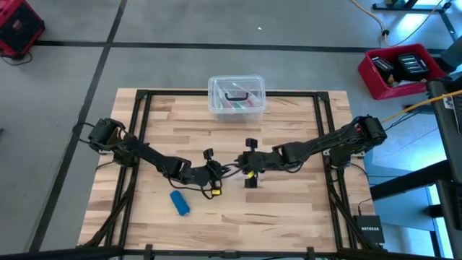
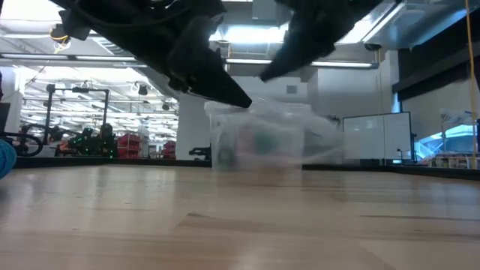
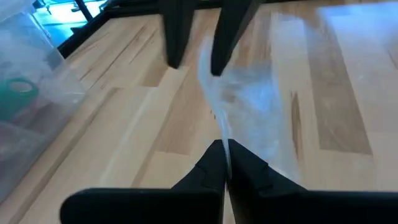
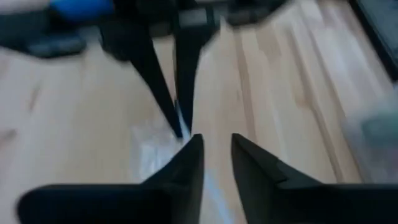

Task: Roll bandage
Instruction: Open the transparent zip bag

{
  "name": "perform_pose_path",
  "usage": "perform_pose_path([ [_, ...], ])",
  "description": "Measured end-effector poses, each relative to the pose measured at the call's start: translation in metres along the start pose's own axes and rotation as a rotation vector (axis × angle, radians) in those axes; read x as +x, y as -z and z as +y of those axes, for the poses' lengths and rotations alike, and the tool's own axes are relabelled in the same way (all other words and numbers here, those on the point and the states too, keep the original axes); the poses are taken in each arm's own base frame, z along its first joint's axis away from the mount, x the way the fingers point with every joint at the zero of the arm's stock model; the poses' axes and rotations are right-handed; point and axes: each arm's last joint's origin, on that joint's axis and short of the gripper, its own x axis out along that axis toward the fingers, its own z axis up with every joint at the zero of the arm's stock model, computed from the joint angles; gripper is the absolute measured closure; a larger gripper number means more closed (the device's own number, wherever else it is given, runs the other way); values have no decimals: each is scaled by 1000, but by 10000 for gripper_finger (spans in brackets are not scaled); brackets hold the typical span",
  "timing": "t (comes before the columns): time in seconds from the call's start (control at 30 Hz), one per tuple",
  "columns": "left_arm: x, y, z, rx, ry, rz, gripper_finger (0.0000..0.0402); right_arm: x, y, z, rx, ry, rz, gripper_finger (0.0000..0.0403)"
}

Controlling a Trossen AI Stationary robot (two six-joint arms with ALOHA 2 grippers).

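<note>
– Bandage [image 1: 180,203]: where is it, robot?

– The bandage is a small blue roll. It lies on the wooden table [image 1: 289,217], in the lower left part of the high view. In the low view it peeks in at the far left edge [image 2: 6,159]. Nothing is touching it.

– What is your left gripper doing?

– My left gripper [image 1: 216,172] is near the middle of the high view, just up and to the right of the roll. Its jaws are pressed together on a clear plastic bag [image 3: 249,106]. In my left wrist view the thin plastic goes up from my tips, in the bottom middle of the frame.

– And your right gripper?

– My right gripper [image 1: 242,167] is close by, just to the right of the left one in the high view. The two point at each other, tip to tip. Its jaws are a little apart, with a gap between them. I cannot tell if the bag touches them.

– Is there anything else on the table?

– Yes, a clear box with a lid [image 1: 237,96]. It sits at the top middle of the table in the high view, well apart from the roll.
</note>
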Motion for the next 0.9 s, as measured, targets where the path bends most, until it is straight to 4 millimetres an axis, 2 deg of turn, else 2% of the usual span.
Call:
perform_pose_path([
  [0.07,0,0,-1,3,3,3,401,3,-4,1,4,-14,-48,292],
  [0.2,-3,4,-4,20,11,28,401,1,4,1,-39,-45,40,241],
  [0.33,-6,6,-8,33,22,38,401,-2,12,8,-65,-149,116,217],
  [0.47,-6,5,-8,29,20,32,400,3,20,18,-103,-132,139,221],
  [0.7,-6,5,-8,37,19,33,400,15,25,22,-141,-72,119,246],
  [0.9,-6,5,-8,37,19,33,400,16,24,22,-174,-57,100,257],
])
